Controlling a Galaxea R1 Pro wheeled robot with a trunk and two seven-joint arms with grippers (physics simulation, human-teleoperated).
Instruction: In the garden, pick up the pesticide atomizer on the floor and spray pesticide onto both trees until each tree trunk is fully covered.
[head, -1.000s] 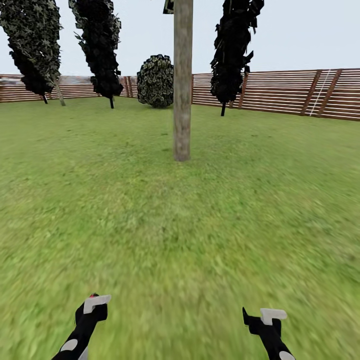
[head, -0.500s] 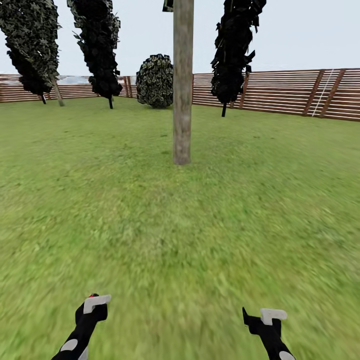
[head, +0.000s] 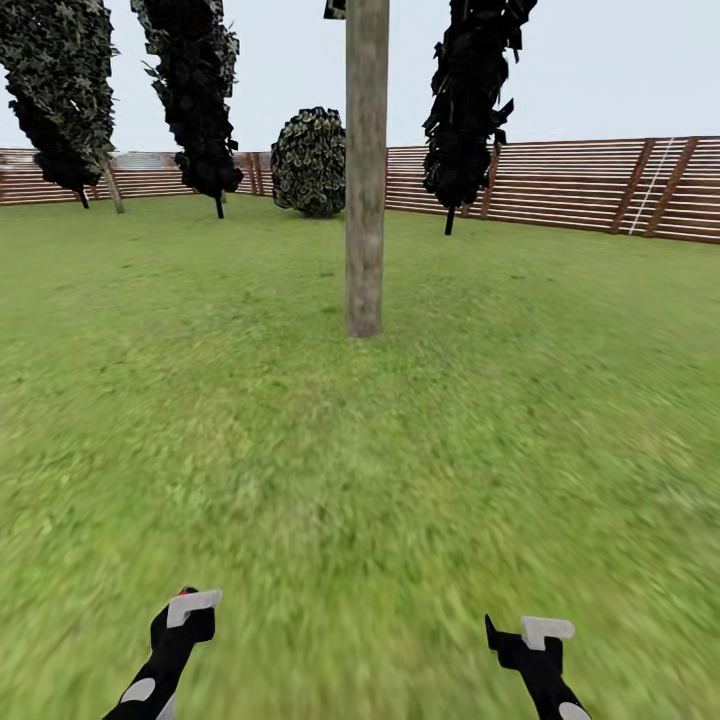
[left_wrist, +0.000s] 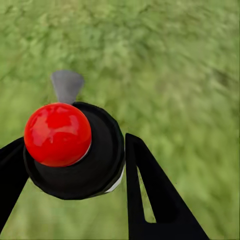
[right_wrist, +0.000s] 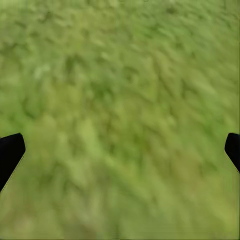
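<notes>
Pesticide atomizer (left_wrist: 95, 165) gripped in the left hand (left_wrist: 75, 142), round black body wedged between the two black fingers (left_wrist: 150, 195) and touching both. Glossy red ball (left_wrist: 57, 134) on top of that body, facing the wrist camera; small grey nozzle piece (left_wrist: 66, 86) sticking out past the ball, away from the wrist. Below and beyond the clenched hand, blurred green grass lawn (head: 300, 450). Seen from the head, a tiny speck of red at the tip of the left hand, held low and forward over the grass. Right hand (right_wrist: 122, 150) released and carrying nothing: dark fingertips (right_wrist: 10, 150) spread wide apart, grass between them. Both hands level with each other, well apart, one on each side. Straight ahead of the hands, well away across the lawn, one thick tree trunk (head: 365, 200) of mottled grey-tan bark, upright, crown cut off above. Farther off than the trunk, a brown slatted wooden fence (head: 560, 185) along the back of the garden. In front of the fence, three dark columnar trees (head: 195, 90) on thin stems, two ahead of the left hand and one ahead of the right, plus a rounded dark bush (head: 310, 160) just beside the trunk's line. Pale sky over the fence.
</notes>
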